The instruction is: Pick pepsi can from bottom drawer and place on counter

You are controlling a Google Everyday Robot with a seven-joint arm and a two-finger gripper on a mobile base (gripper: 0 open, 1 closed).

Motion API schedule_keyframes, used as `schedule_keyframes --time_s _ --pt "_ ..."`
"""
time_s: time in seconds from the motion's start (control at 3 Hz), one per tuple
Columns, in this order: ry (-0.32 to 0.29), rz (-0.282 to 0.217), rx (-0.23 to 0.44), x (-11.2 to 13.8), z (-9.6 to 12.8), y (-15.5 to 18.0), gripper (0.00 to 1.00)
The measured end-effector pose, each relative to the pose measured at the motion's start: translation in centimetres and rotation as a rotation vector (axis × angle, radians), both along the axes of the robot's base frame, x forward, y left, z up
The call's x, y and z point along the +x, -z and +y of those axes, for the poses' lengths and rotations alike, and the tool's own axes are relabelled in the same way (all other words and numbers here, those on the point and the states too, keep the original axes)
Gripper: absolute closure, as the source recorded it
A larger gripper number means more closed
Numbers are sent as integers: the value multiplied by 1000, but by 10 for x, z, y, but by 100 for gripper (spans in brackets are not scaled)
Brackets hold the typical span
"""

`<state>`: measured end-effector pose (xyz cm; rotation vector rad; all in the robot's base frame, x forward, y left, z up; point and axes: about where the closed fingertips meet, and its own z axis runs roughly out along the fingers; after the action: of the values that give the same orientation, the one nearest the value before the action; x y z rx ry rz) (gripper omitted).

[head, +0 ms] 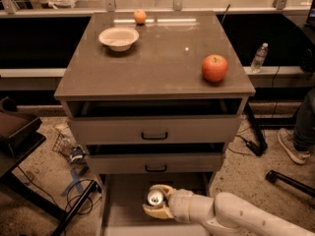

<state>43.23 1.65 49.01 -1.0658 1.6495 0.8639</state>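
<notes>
The pepsi can (155, 198) shows its silver top between the cream fingers of my gripper (157, 201), raised above the open bottom drawer (115, 203). The gripper is shut on the can; its blue side is mostly hidden by the fingers. My white arm (231, 215) reaches in from the lower right. The counter (157, 63) is the glossy grey-brown cabinet top above, well above the gripper.
On the counter stand a white bowl (118, 38), a small orange (140, 16) at the back and a red apple (214, 68) at the right. Two upper drawers with black handles (154, 135) hang over the bottom drawer. Cables and a dark stand (19, 146) lie left.
</notes>
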Motion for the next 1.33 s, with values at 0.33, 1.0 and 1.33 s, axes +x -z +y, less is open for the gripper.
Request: schedule_keyframes --time_s 0.33,1.0,1.33 --pt "41 16 -28 -16 -6 -32 100" --pt "29 9 -13 -16 1 -49 100" --pt "61 23 82 2 0 -115 100"
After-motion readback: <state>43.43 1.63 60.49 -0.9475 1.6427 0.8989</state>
